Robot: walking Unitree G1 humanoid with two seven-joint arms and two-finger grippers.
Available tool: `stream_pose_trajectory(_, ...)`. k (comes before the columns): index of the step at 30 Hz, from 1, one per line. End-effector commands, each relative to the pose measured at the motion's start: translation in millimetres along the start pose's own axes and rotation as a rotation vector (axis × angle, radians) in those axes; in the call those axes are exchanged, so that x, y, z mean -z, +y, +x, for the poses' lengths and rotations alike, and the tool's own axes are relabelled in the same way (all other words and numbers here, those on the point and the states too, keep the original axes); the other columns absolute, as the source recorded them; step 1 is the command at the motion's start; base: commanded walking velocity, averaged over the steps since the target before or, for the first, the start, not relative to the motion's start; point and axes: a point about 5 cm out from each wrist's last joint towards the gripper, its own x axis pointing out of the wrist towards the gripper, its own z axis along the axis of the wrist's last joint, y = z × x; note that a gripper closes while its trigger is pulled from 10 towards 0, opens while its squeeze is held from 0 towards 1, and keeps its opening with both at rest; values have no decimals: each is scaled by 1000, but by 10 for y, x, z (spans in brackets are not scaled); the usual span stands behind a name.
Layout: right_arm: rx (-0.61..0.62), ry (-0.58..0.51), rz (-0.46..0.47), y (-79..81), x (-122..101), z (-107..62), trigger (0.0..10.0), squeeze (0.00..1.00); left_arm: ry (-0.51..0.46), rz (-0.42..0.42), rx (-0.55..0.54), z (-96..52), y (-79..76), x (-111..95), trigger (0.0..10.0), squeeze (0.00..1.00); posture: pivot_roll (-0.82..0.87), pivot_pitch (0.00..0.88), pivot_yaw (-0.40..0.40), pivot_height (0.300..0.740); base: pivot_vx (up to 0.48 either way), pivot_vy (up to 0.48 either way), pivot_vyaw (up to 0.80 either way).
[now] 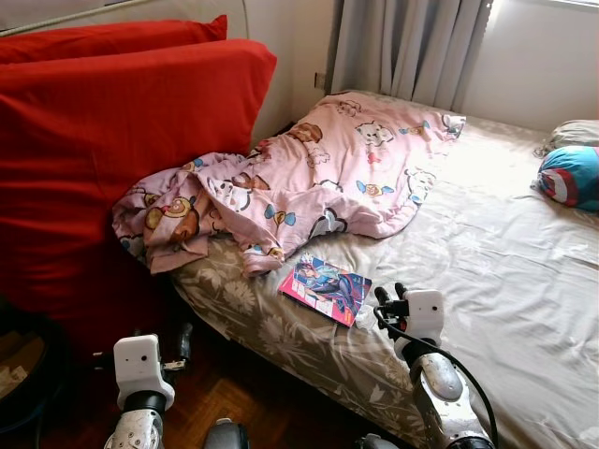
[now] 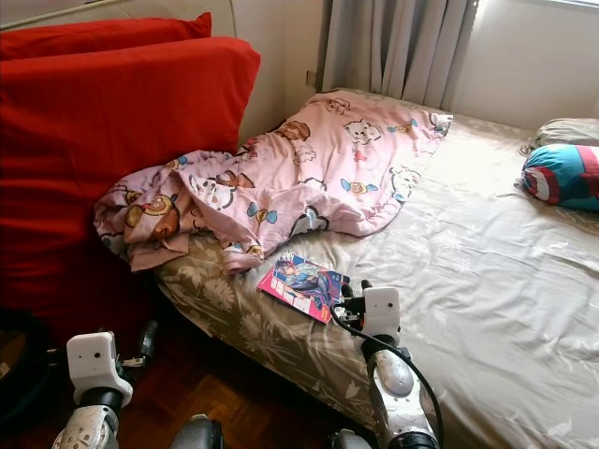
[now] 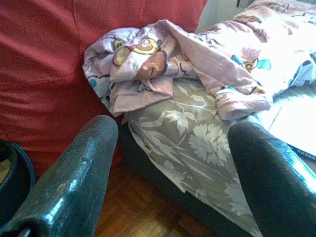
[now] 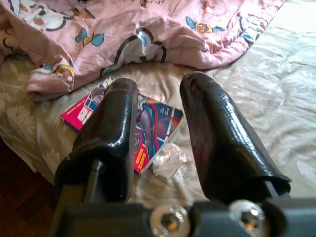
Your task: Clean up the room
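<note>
Right gripper (image 4: 158,128): fingers partly open, holding nothing, poised over the near edge of the bed (image 1: 487,281), aimed at the book.
Wrapper (image 4: 168,160): small crumpled clear scrap, probably plastic, touching the book's corner; weightless, crushes easily.
Book (image 1: 325,288): thin, glossy, flat on the sheet near the bed's near edge; light, slippery, bends; best pinched across a free edge.
Blanket (image 1: 309,178): pink, soft, bunched toward the bed's left corner, spilling against the red cushion (image 1: 112,140).
Left gripper (image 3: 168,163): fingers wide apart, empty, low beside the bed.
</note>
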Motion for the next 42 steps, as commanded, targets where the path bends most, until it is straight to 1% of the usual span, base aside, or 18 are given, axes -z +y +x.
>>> stream_pose_trajectory(1, -5, -10, 1, -6, -2, -11, 10000, 0, 11, -3, 3, -32, 13, 20, 10000, 0, 41, 11, -38, 613, 0, 0, 0)
stream_pose_trajectory(3, -3, -17, 9, -16, -2, -22, 10000, 0, 14, -4, 0, -40, 14, 28, 10000, 0, 41, 7, -39, 613, 0, 0, 0)
stream_pose_trajectory(12, -12, -10, -8, -16, -10, -5, 10000, 0, 19, -4, 0, -33, 12, 24, 10000, 0, 45, 11, -44, 613, 0, 0, 0)
stream_pose_trajectory(16, -51, -5, -57, 18, -6, -2, 10000, 0, 31, -1, -4, -36, 20, 36, 10000, 0, 48, 17, -46, 613, 0, 0, 0)
stream_pose_trajectory(18, -84, -12, -46, 45, -10, -8, 10000, 0, 31, -2, -6, -36, 21, 34, 10000, 0, 49, 22, -47, 613, 0, 0, 653)
stream_pose_trajectory(19, -91, -12, -56, 51, -13, -8, 10000, 0, 31, -3, -6, -34, 22, 32, 10000, 0, 50, 25, -48, 613, 0, 0, 800)
stream_pose_trajectory(30, -115, -7, -41, 69, 0, -16, 10000, 0, 29, -3, -9, -24, 30, 17, 10000, 0, 50, 43, -48, 613, 0, 0, 800)
stream_pose_trajectory(42, -97, 5, -11, 56, 16, -9, 10000, 0, 24, -6, -2, -4, 24, -7, 10000, 0, 52, 59, -47, 613, 0, 0, 0)
